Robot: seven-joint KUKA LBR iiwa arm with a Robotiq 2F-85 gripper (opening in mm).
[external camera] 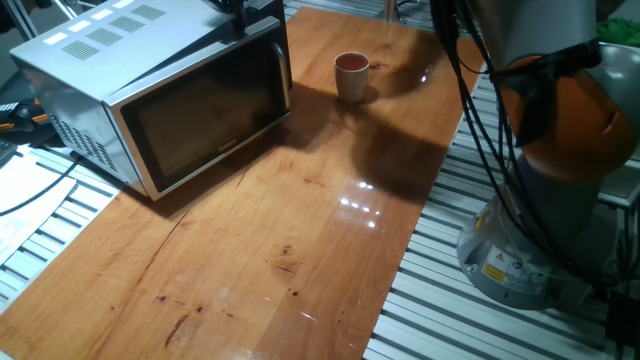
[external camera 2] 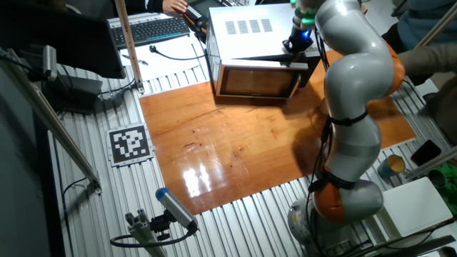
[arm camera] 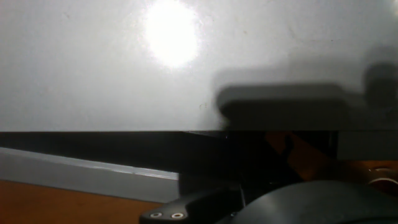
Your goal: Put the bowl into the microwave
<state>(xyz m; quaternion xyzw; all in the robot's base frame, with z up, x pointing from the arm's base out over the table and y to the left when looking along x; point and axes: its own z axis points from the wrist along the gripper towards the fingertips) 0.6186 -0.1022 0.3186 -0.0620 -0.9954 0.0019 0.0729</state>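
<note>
The microwave (external camera: 160,95) stands at the far left of the wooden table, its dark glass door slightly ajar. The bowl (external camera: 351,75) stands upright on the table to the right of the microwave, cream outside and reddish-brown inside. My gripper (external camera: 245,10) is at the microwave's top front corner on the handle side, well apart from the bowl. It shows in the other fixed view (external camera 2: 296,48) too. In the hand view the microwave's white top (arm camera: 93,74) fills the upper part of the frame, with one dark finger (arm camera: 199,208) at the bottom. The jaws are shut.
The wooden table (external camera: 300,240) lies on a slatted metal bench. My arm's orange and grey base (external camera: 530,230) stands at the table's right edge. A keyboard (external camera 2: 150,28), cables and a printed marker (external camera 2: 130,144) lie beyond the table.
</note>
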